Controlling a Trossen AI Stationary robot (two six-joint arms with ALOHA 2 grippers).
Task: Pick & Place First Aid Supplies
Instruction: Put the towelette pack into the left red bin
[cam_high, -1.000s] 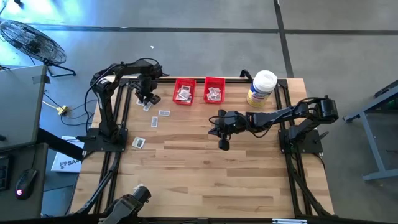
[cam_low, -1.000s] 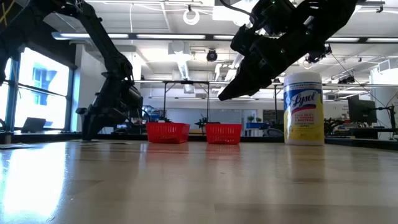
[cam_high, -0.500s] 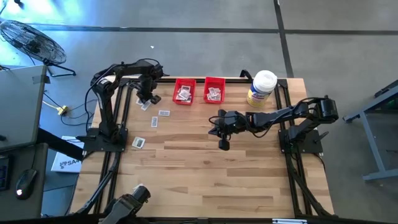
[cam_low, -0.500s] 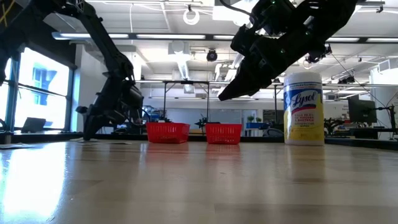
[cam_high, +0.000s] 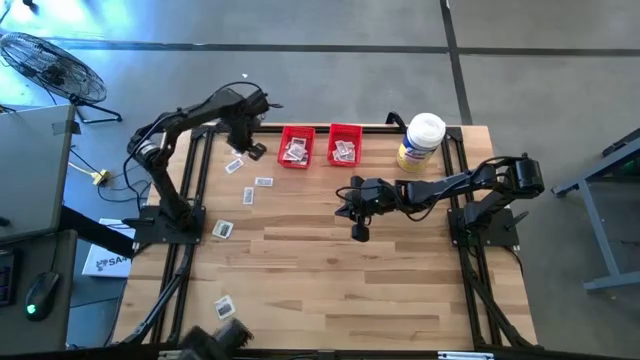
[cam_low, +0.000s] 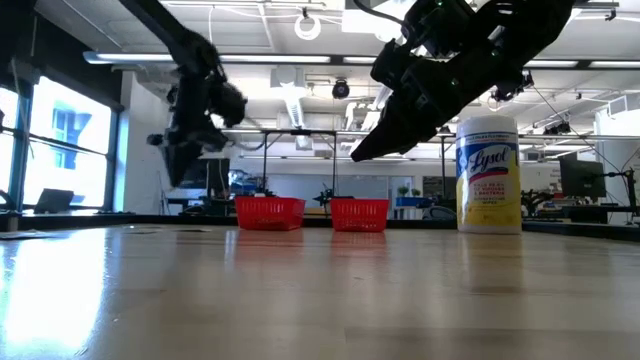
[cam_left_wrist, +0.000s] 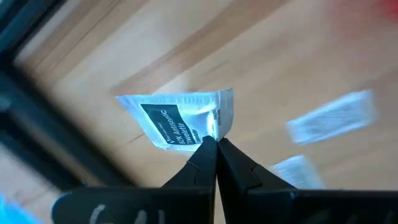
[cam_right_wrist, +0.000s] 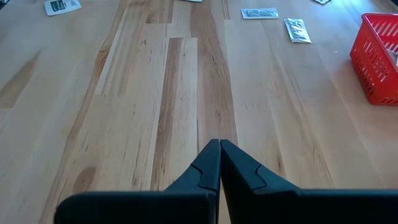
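Note:
The first aid supplies are small white packets with dark print. My left gripper (cam_high: 250, 147) hangs above the table's far left, left of the two red bins (cam_high: 297, 146) (cam_high: 345, 144). It is shut on one packet (cam_left_wrist: 177, 118). Both bins have packets lying in them. Several more packets lie flat on the wood at the left, such as one (cam_high: 263, 182) and another (cam_high: 223, 229). My right gripper (cam_high: 359, 233) is shut with nothing in it and hangs over the middle of the table, slanting down. My left gripper pinches the packet by its short end seam (cam_left_wrist: 217, 124), near one corner, between its two fingertips. The fingers come from above, pointing down. The packet is lifted clear of the table and sticks out to one side of the fingertips, its printed face showing.
A large white-lidded jar with a yellow label (cam_high: 421, 142) stands at the far right, beside the bins. One packet (cam_high: 224, 305) lies near the front left corner. The black frame rails (cam_high: 200, 180) run along the table's sides. Bare wood fills the middle and near part.
My left gripper has risen from the tabletop at the far left and gone a little toward the red bins. It carries one packet, now lifted clear of the wood. My right arm has kept still.

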